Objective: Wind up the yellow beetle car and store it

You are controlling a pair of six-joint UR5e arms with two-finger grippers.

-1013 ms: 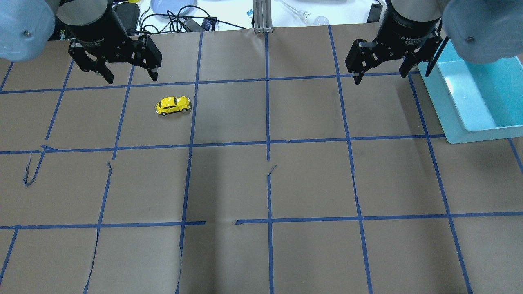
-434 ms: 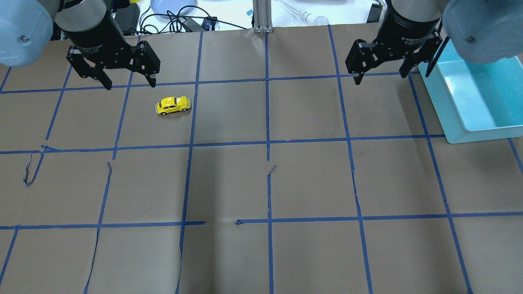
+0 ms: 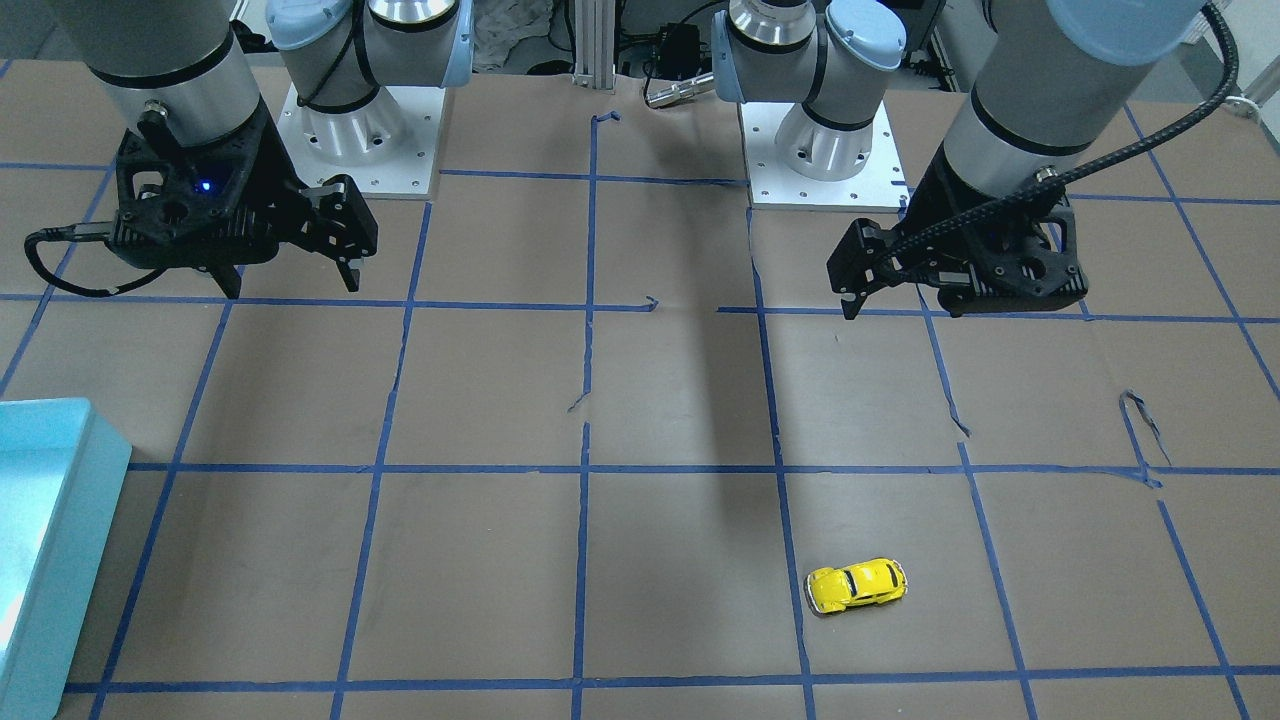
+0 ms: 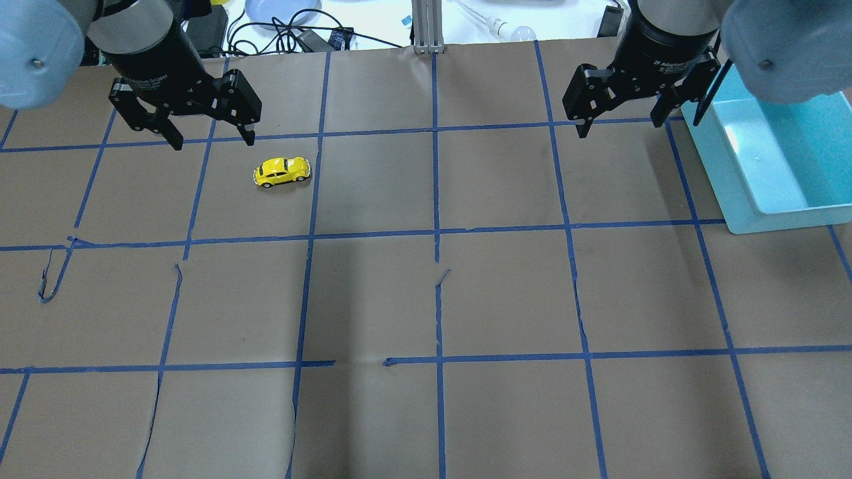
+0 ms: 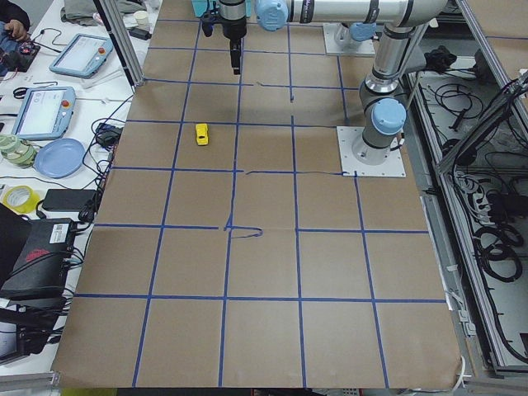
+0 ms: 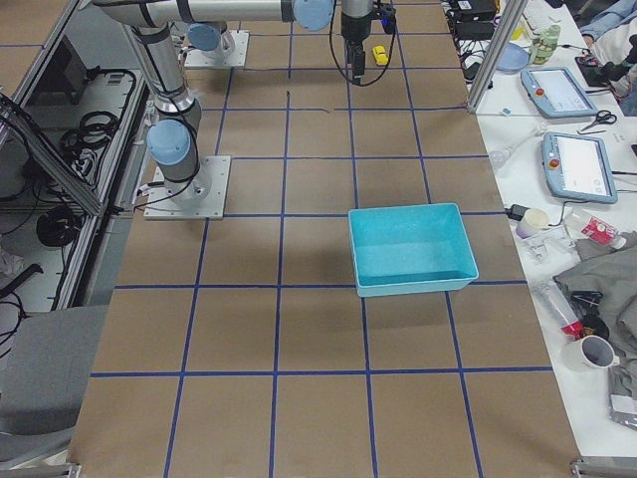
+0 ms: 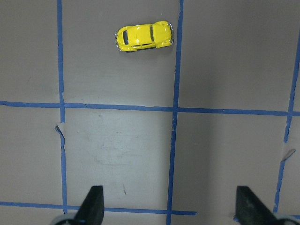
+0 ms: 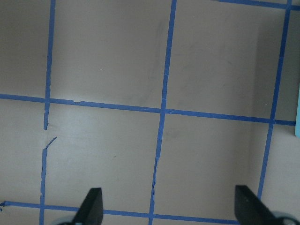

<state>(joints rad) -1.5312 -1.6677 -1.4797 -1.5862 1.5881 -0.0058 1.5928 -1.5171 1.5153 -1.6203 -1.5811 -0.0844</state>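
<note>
We note: left tool [image 4: 214, 143] has edged nearer the yellow beetle car [image 4: 281, 172]. Car unmoved, far-left on tabletop [image 4: 426, 299], upright, glossy, dark windows. Left and right tool [image 4: 619, 128] both spread wide, empty.

Overhead view: left gripper [image 4: 213, 141] sits lower in frame than a second ago, shifted toward yellow beetle car [image 4: 281, 172]. Fingertips [image 4: 250, 138], earlier short of horizontal blue tape line [image 4: 373, 132], now overlap it. Gap between car-side fingertip and car is narrower, no contact. Gripper body looks slightly smaller than before. Most of shift falls early in interval; last fraction of second adds only slight creep. Pale-blue joint cap [image 4: 33, 53] of left arm slides slightly left and down.
</note>
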